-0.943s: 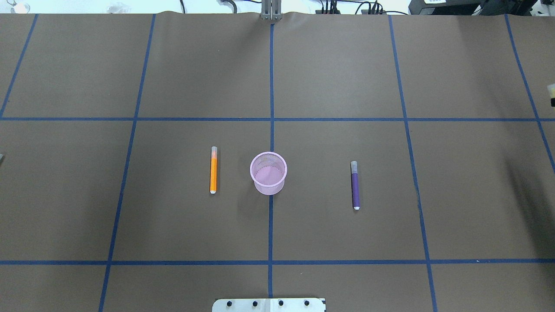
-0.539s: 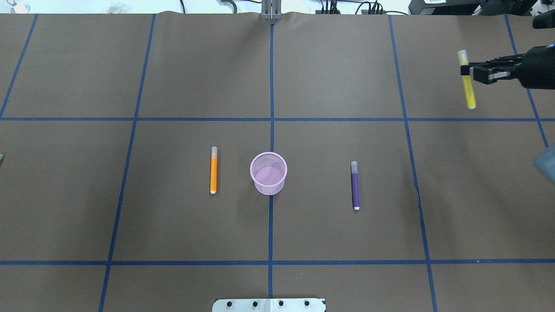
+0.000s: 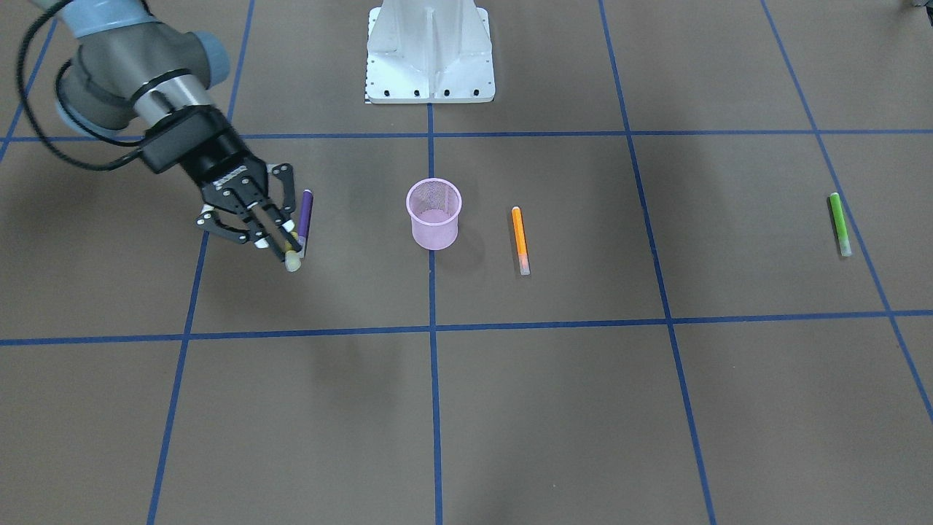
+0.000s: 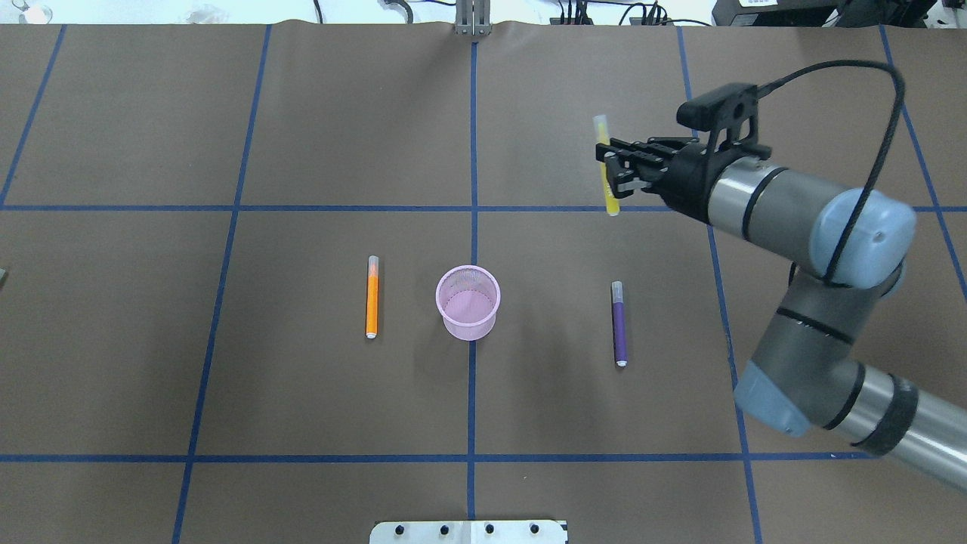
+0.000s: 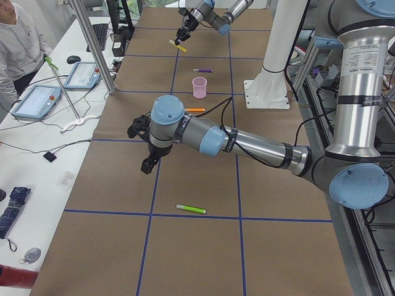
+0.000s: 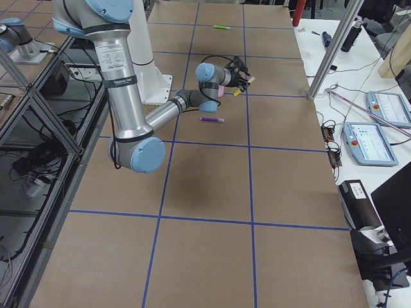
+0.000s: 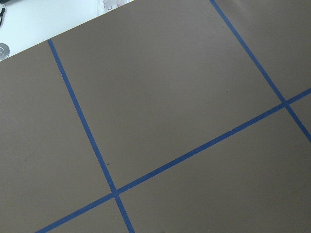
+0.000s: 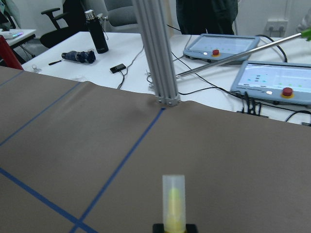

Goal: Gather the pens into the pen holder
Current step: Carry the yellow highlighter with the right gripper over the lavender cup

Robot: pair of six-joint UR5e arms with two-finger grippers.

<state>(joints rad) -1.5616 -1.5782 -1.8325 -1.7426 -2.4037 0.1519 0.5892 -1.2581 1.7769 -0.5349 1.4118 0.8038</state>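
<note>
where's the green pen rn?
The green pen lies flat on the table far out on the robot's left, well past the orange pen from the pen holder; it's outside the overhead view.

Seen from overhead, the pen holder (image 4: pixel 468 302) has bare table all round its open mouth. The orange pen (image 4: pixel 372 296) at 9 o'clock and the purple pen (image 4: pixel 619 323) at 3 o'clock both lie flat and well apart. The right gripper (image 4: pixel 612 165), clamped on the yellow pen (image 4: pixel 610 198), hangs at about 1 to 2 o'clock from the cup, with only bare paper between them. The white robot base (image 3: pixel 430 51) blocks 6 o'clock, and an aluminium post (image 4: pixel 472 17) stands at the far edge at 12. Far out at 9 o'clock the left arm (image 5: pixel 247 140) reaches across near the flat green pen (image 5: pixel 191 209); its clearance above the table is hard to judge.
</note>
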